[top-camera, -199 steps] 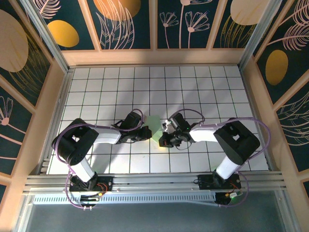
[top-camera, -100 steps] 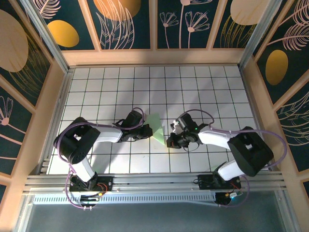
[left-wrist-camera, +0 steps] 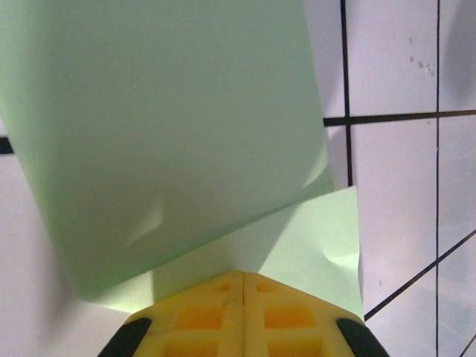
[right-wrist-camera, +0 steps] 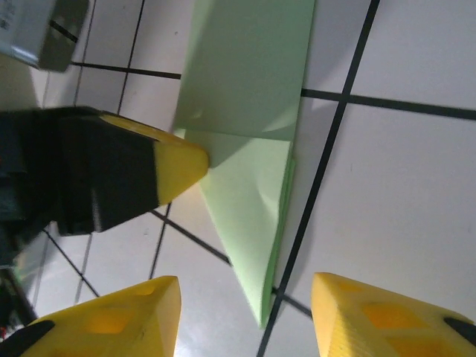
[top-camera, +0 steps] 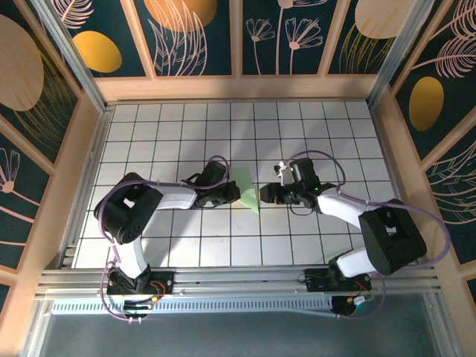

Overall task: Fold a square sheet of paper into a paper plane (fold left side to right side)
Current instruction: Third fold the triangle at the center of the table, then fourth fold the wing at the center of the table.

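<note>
Left gripper [top-camera: 233,195] presses on the paper's [top-camera: 248,190] left edge; right gripper [top-camera: 265,195], jaws apart, should press the crease flat, gently.

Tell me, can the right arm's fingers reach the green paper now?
Probably yes. The right fingers stand open with the green paper just ahead, bare table between. The left fingers press on its far edge.

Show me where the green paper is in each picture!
Top external: green paper mid-table, between left gripper and right gripper.
Left wrist: upper left and centre, above the left gripper.
Right wrist: top centre, tapering downward.
Shared landmark: the left gripper's yellow tip pressing on the paper's edge.
</note>
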`<state>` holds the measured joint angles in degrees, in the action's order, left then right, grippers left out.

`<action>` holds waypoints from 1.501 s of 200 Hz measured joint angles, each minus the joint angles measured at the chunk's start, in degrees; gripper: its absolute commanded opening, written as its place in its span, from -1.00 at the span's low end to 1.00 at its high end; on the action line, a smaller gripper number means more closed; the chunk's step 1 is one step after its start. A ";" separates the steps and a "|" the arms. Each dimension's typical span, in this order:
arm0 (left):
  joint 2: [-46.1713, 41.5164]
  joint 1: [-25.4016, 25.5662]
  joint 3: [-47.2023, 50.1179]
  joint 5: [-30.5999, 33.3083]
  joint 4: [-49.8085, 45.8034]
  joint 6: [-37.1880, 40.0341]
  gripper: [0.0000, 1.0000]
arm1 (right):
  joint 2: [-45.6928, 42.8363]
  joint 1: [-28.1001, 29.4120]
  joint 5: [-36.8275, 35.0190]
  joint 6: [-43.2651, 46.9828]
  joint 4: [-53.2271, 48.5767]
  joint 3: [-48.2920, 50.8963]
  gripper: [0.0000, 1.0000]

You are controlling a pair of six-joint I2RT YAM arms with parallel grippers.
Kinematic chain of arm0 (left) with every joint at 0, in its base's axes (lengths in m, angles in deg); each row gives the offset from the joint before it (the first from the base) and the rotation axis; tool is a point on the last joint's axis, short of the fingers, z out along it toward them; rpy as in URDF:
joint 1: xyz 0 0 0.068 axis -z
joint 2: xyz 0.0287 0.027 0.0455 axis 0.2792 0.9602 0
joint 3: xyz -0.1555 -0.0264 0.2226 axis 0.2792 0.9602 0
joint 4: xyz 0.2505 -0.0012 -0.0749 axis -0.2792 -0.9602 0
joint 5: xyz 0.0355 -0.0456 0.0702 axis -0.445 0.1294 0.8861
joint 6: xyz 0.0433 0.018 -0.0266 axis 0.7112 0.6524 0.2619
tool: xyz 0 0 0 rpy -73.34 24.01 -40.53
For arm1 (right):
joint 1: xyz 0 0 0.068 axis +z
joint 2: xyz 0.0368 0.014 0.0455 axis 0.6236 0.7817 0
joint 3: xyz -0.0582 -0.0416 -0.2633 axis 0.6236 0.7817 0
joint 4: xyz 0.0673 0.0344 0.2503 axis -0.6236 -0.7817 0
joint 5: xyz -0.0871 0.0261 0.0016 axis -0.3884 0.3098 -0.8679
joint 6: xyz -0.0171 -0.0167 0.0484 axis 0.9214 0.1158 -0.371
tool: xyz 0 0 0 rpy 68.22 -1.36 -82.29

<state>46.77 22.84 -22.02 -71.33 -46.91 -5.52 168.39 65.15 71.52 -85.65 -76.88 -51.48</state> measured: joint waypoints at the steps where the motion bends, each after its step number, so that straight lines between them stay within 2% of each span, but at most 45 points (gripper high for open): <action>1: -0.02 -0.02 -0.04 0.00 -0.04 0.07 -0.76 | 0.26 0.00 -0.02 0.13 0.15 0.00 0.01; 19: -1.14 -1.05 -0.24 0.00 -0.83 0.50 -0.72 | 3.91 0.00 0.35 1.55 2.40 -0.63 0.01; 41: -3.93 -3.32 0.17 0.04 -1.31 0.44 -0.59 | 7.69 0.00 1.49 2.62 4.90 -1.68 0.01; 81: -10.25 -8.13 4.81 0.52 0.26 -1.38 -0.16 | 12.28 0.00 4.33 2.60 10.93 -2.40 -0.06; 104: -11.17 -9.38 6.97 1.09 1.11 -2.27 -0.01 | 14.84 0.00 5.38 2.43 13.53 -3.15 -0.11; 166: -11.41 -9.57 7.45 1.16 1.92 -2.91 0.12 | 18.60 0.00 7.23 1.57 16.98 -5.31 -0.27; 185: -11.41 -10.29 7.74 0.13 2.95 -3.45 0.16 | 19.12 0.00 7.56 1.42 17.16 -6.05 -0.40; 197: -11.41 -11.15 8.09 -0.68 3.76 -3.78 0.18 | 19.21 0.00 7.63 1.20 17.31 -6.32 -0.54; 224: -11.39 -12.76 8.31 -2.64 5.31 -4.26 0.23 | 19.19 0.00 7.76 1.27 17.42 -6.38 -1.00; 260: -10.21 -13.90 8.31 -6.67 9.09 -5.01 0.24 | 16.85 -0.04 7.80 1.01 17.07 -6.14 -1.00; 300: -7.32 -14.32 6.71 -8.50 9.22 -4.96 0.25 | 13.33 -1.16 10.23 -0.81 20.63 -4.66 -1.00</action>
<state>39.45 8.52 -15.31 -79.84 -37.68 -10.48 181.72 63.99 81.75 -86.45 -56.25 -56.14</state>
